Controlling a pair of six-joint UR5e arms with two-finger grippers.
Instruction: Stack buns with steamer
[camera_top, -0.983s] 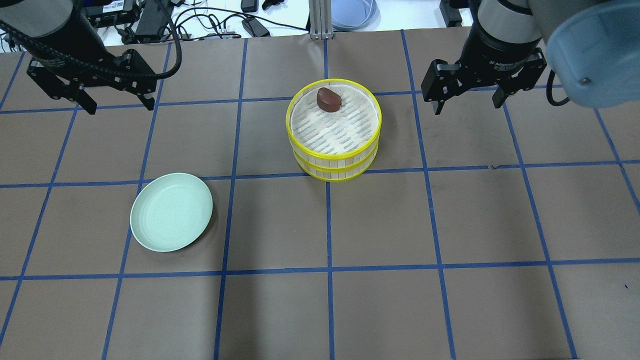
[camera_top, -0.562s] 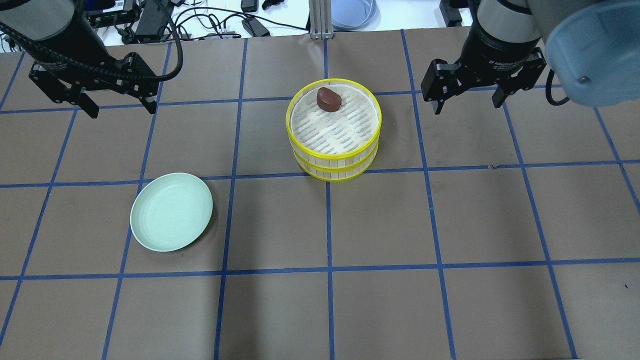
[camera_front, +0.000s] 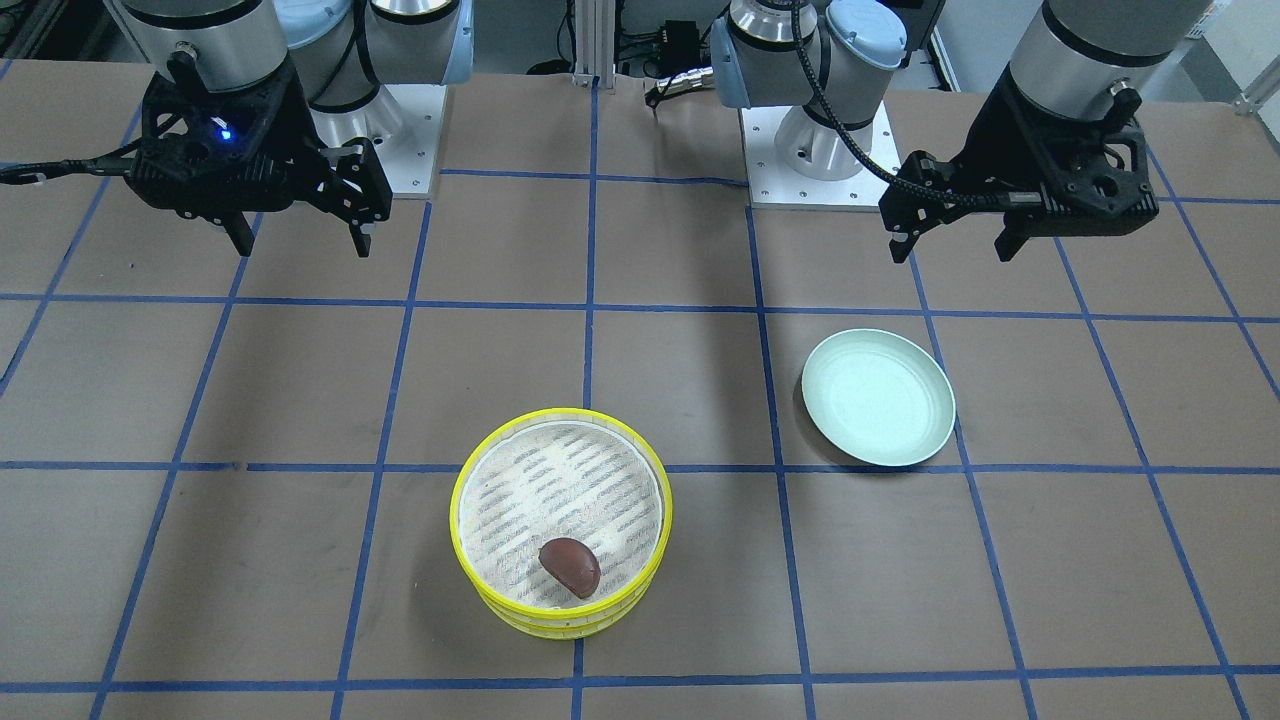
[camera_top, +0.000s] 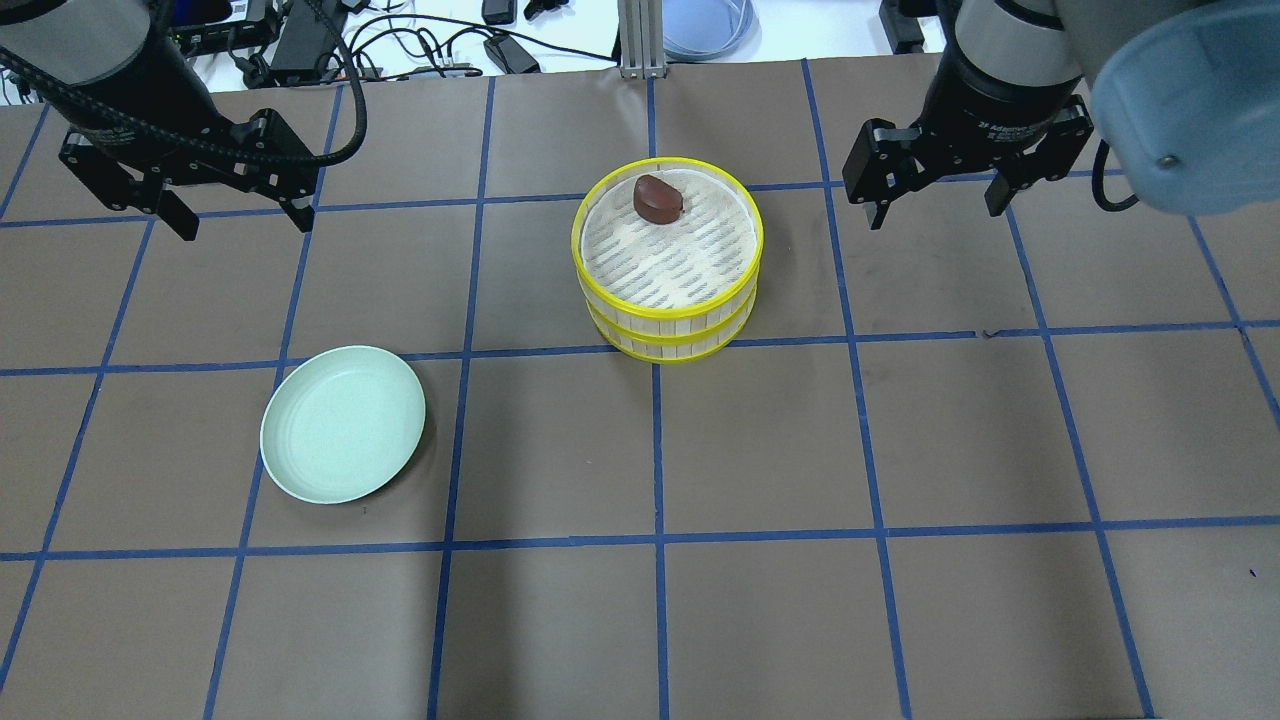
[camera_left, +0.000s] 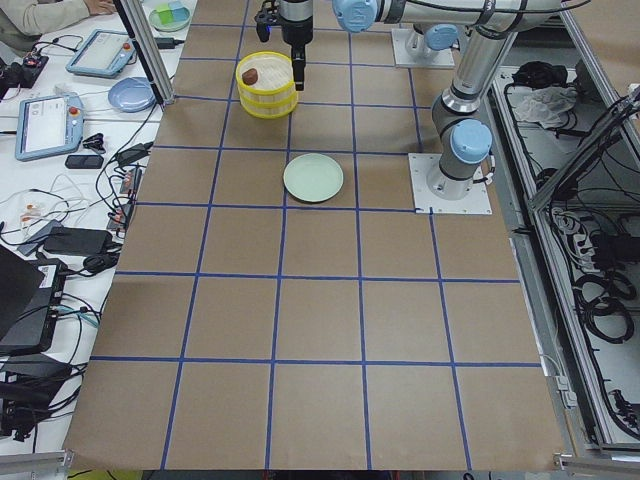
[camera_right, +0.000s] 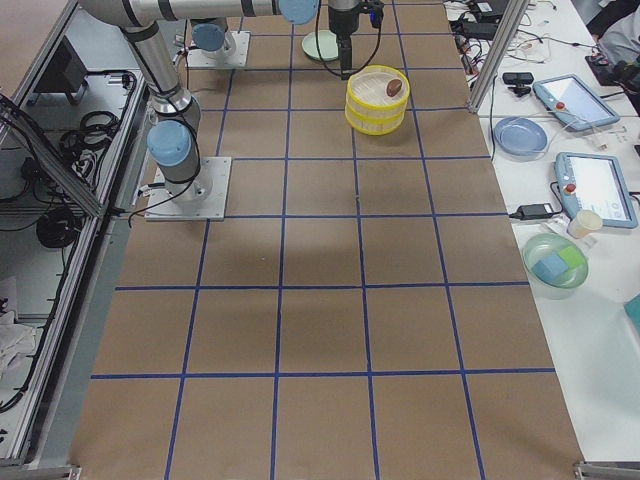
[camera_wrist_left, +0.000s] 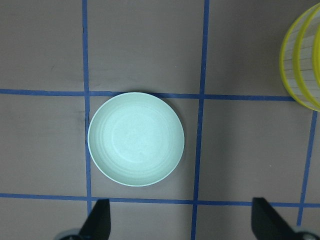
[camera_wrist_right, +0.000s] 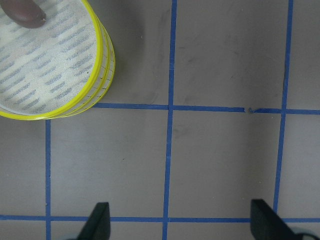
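The steamer (camera_top: 668, 322) stands as two yellow-rimmed tiers stacked at the table's middle back. The dark reddish-brown bun (camera_top: 657, 199) lies in the top tier near its far rim, the near rim in the front view (camera_front: 570, 566). The cream-white bun is hidden. My left gripper (camera_top: 246, 227) is open and empty, high at the back left, above and beyond the plate. My right gripper (camera_top: 936, 215) is open and empty, to the right of the steamer. The right wrist view shows the steamer (camera_wrist_right: 102, 65) and the bun (camera_wrist_right: 22, 12) at its upper left.
An empty pale mint-green plate (camera_top: 342, 423) sits left of centre, and directly below the left wrist camera (camera_wrist_left: 136, 139). Blue tape lines grid the brown table. Cables and devices lie beyond the far edge (camera_top: 400, 40).
My left gripper has shifted slightly nearer in the overhead view. The right gripper, steamer, bun and plate have not moved.
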